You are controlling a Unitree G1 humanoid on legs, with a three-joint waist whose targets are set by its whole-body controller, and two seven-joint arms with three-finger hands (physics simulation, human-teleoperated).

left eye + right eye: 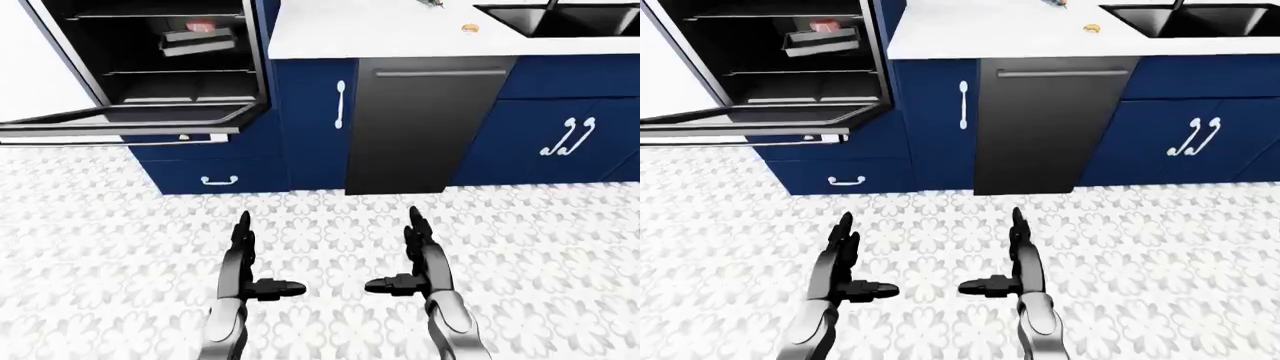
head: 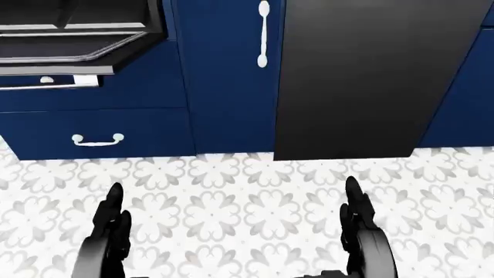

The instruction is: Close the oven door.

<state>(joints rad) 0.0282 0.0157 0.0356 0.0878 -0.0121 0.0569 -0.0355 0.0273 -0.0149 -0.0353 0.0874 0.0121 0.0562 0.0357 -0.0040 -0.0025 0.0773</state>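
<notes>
Tiled floor (image 1: 100, 225) ahead; oven door (image 1: 120, 120) hangs open at ten o'clock, your left hand (image 1: 243, 262) and right hand (image 1: 420, 259) empty, fingers spread—approach next.

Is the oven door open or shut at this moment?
Open. The oven door hangs folded down flat at the left-eye view's upper left, exposing the racks and a tray inside.

Navy cabinets (image 1: 560, 127) with white handles, across the upper frame. Black dishwasher (image 1: 420, 124), upper centre. White counter (image 1: 370, 30), top. Black sink (image 1: 560, 19), upper right corner. Drawer (image 1: 215, 176), left. Patterned floor tiles (image 1: 330, 240), lower frame.
</notes>
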